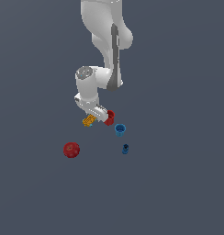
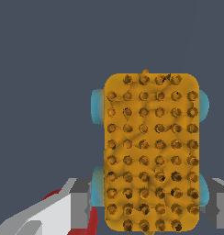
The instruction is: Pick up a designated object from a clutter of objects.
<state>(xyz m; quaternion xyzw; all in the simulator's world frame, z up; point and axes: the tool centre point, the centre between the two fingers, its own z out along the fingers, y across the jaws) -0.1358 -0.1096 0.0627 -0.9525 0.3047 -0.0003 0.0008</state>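
A: Start closest in. What does the wrist view give?

B: The yellow-orange block (image 2: 151, 153) fills roughly a quarter of it: an oblong slab covered in rows of small dark-centred bumps, with pale blue rounded bits poking out along both long edges. The gripper (image 2: 148, 202) has one grey finger (image 2: 79, 204) on one side of the block's near end and another grey finger at the opposite side. The block sits between them, but whether the pads press on it I cannot tell, so I cannot say if it is held or only straddled.

A: Anything else from that camera?

B: A sliver of the red cup (image 2: 54, 195) shows behind the white finger housing, just beside the block.

A: Now the exterior view, taking the block as landmark.

B: The block (image 1: 88, 120) lies on the flat dark grey floor (image 1: 178, 193), right under the gripper (image 1: 96, 117), with the white arm (image 1: 107, 41) descending from above. The red cup (image 1: 110, 117) is just beside the block toward the exterior view's right, partly covered by the hand. The blue cup (image 1: 120, 129) stands a little beyond the red one, lower in the picture and apart from the block. The tiny dark-blue piece (image 1: 125, 148) lies farther off the same way, below the blue cup. The red ball (image 1: 71, 149) sits well apart from the block, down toward the exterior view's left.

A: Is the block lifted?

B: From these pictures I cannot tell.
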